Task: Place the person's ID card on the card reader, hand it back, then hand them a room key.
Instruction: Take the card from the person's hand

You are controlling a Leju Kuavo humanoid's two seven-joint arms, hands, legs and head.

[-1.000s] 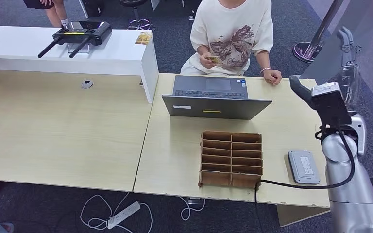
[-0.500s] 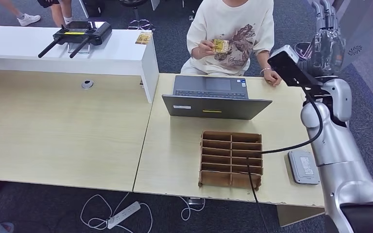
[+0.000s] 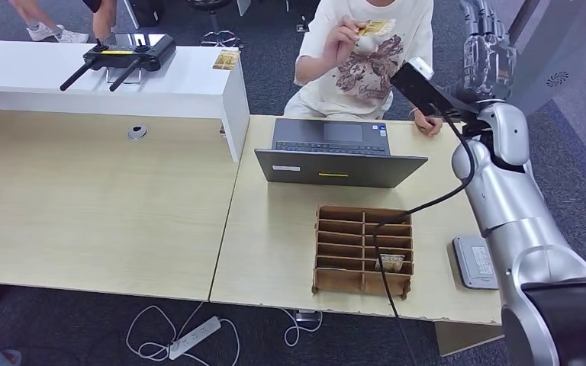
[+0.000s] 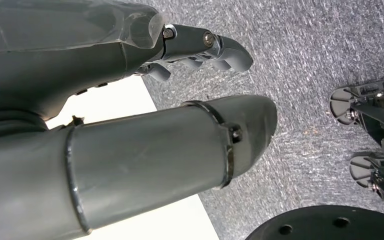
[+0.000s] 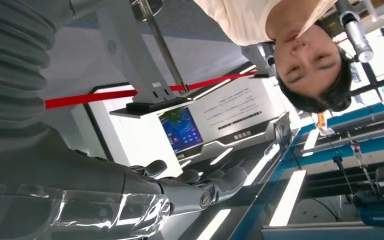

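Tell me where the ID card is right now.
In the head view the ID card is pinched in the person's raised hand behind the laptop, left of the right hand.

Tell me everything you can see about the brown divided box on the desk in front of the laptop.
The divided box looks like brown cardboard, an open-topped tray split into two columns of narrow slots. It lies flat on the light wooden desk, near the front edge, between the open laptop and the grey card reader at its side. One lower slot in its column nearer the card reader holds a small pale card. A black cable from the robot's right arm crosses over it.
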